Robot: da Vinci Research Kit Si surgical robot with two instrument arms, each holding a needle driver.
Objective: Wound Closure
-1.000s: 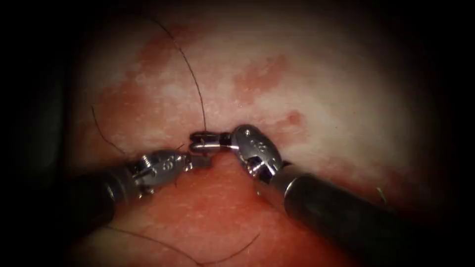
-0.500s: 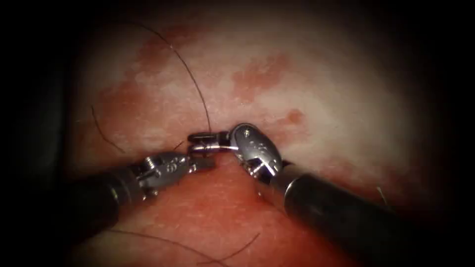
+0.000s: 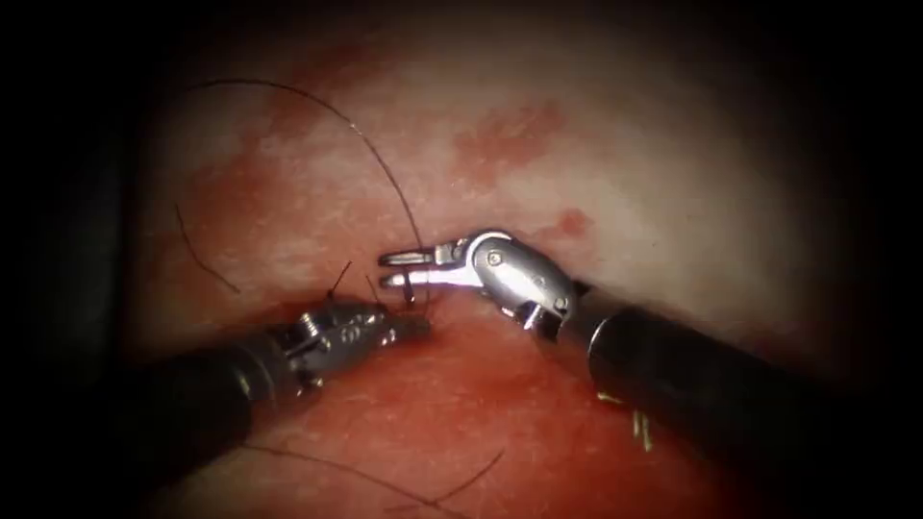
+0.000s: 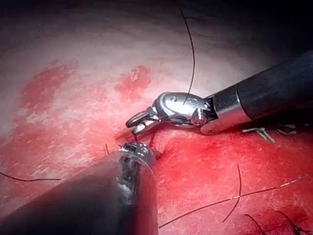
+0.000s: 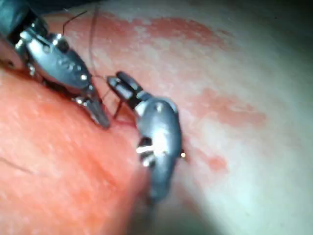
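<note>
Endoscope overhead; wrist views close.

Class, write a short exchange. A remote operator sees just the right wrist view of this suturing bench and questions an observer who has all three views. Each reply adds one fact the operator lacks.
Operator: Where does the thread at my jaws lead?
Observer: In the endoscope view the thread runs up from the right tool in a long arc over the tissue towards the left.
Operator: Are my jaws shut on it?
Observer: No. The endoscope view shows them apart, with the thread crossing them just above the left tool.
Operator: Is anything else lying about?
Observer: The left wrist view shows a loose strand on the red part of the tissue, apart from both tools.
</note>
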